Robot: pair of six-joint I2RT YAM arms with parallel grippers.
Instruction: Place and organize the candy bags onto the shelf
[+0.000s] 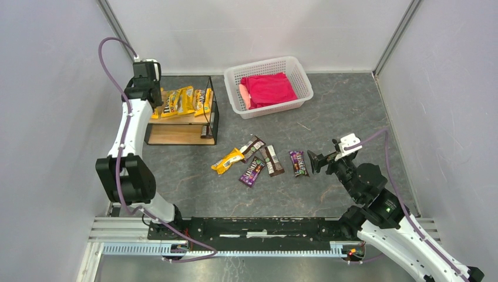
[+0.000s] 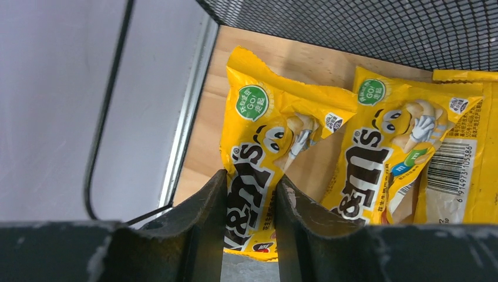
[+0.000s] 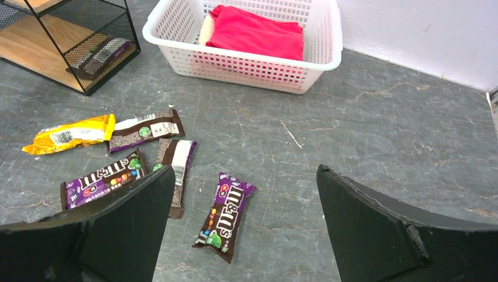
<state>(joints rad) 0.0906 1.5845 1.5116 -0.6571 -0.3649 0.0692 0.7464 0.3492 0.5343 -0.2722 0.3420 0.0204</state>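
Right fingers [image 1: 315, 160] spread wide, empty, well above the worktop [image 1: 352, 106]. Just ahead, a touch left: purple M&M's bag [image 3: 226, 217], long axis pointing roughly away, narrow width across the gap; far nearer this arm than the left. Beyond, four more loose candy bags [image 3: 103, 181]. Farthest, on the shelf [image 1: 211, 111] top board: left fingers [image 1: 154, 101] clamped on a yellow M&M's bag [image 2: 258, 170]. Plain only in the left wrist view; hidden under the arm from above.

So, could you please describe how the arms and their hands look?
The left arm and right arm have white links and black joints, each with a purple cable. The left hand and right hand are black, with two broad tapering fingers.
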